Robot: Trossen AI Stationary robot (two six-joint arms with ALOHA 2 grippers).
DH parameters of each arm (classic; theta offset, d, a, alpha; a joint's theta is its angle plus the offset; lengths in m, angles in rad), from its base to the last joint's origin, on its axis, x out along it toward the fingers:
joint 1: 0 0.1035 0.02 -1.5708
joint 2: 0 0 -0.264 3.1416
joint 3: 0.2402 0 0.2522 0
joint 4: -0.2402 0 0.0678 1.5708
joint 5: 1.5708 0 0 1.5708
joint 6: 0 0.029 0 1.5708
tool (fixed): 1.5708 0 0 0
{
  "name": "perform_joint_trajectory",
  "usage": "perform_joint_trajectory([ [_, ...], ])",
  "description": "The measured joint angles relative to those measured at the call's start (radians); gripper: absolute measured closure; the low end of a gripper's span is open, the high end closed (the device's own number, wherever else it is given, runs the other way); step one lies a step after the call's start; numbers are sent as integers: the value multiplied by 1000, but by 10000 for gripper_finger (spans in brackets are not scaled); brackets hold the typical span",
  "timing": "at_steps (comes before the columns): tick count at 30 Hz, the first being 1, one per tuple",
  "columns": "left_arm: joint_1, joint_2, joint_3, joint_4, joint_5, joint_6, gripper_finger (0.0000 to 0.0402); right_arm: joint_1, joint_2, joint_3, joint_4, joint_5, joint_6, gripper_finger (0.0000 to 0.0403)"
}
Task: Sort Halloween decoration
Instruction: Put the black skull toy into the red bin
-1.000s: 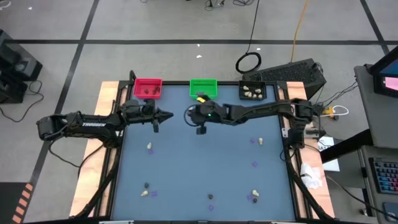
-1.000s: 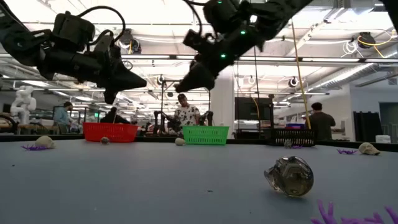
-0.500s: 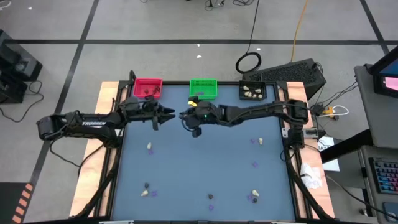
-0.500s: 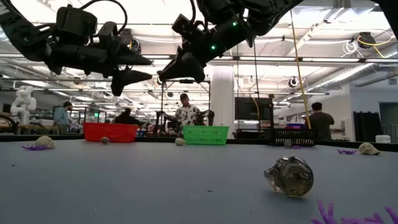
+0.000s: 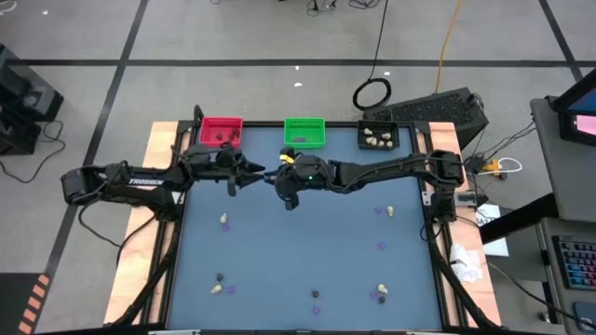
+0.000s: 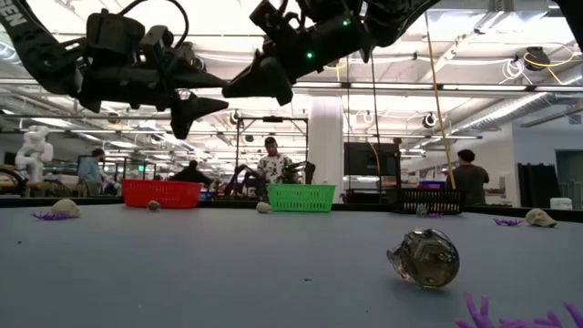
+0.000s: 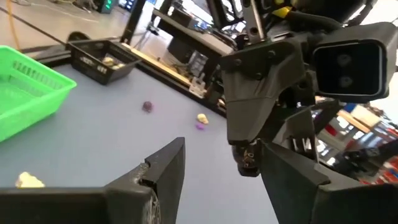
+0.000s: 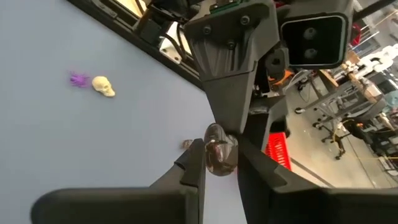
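Observation:
High over the far middle of the table, my right gripper (image 5: 273, 176) is shut on a dark grey lump (image 8: 219, 155). It points at my left gripper (image 5: 258, 173), which is open. In the left wrist view the lump (image 7: 247, 160) shows in the gap between my left fingers (image 7: 163, 172); I see no touch. Cream lumps (image 5: 224, 221), dark lumps (image 6: 424, 258) and purple bits (image 5: 381, 246) lie scattered on the blue table (image 5: 307, 251). My right gripper pinches the dark grey lump's two sides (image 8: 210, 159) between its two fingers. The fingers lie about level and point toward the table's left. The lump is lifted well clear of the table.
Red bin (image 5: 222, 131), green bin (image 5: 304, 131) and black bin (image 5: 378, 137) stand in a row at the far edge. A cream lump (image 7: 28, 180) lies near the green bin. People stand in the room beyond the table.
My left gripper has opened. My right gripper has carried the dark lump toward the table's left and a little up, until its tip stands at my left gripper's fingers.

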Motion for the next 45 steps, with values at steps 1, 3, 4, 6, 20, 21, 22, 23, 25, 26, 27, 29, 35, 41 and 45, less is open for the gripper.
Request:
perform_joint_trajectory([
  [1,0,4,0,1,13,0,200,2,1,0,0,-2,2,353],
  [3,-1,8,0,2,37,0,200,4,3,-1,4,-5,6,353],
  [4,-1,9,0,6,43,4,201,5,3,-1,8,-7,6,353],
  [6,-3,9,4,11,43,16,201,5,4,-1,17,-9,6,353],
  [20,41,10,3,8,238,3,201,1,3,1,38,12,17,353],
  [21,40,10,3,9,221,-8,201,2,3,1,36,11,17,353],
  [22,41,9,2,12,202,-24,201,2,3,1,36,10,16,353],
  [23,42,9,2,14,185,-27,201,2,3,1,34,10,16,353],
  [25,41,9,3,16,165,-35,197,1,3,1,33,9,16,353],
  [26,40,9,4,16,159,-46,193,0,3,1,33,9,16,353],
  [27,40,9,7,14,157,-54,187,0,3,1,31,9,16,353],
  [29,36,9,14,14,150,-55,174,1,3,1,30,7,15,353],
  [35,8,12,44,-3,132,-35,149,1,3,1,31,5,13,353],
  [41,-13,59,63,-19,96,-4,149,1,3,1,31,4,10,353],
  [45,-12,84,74,-11,82,-3,149,2,3,1,31,3,10,353],
])
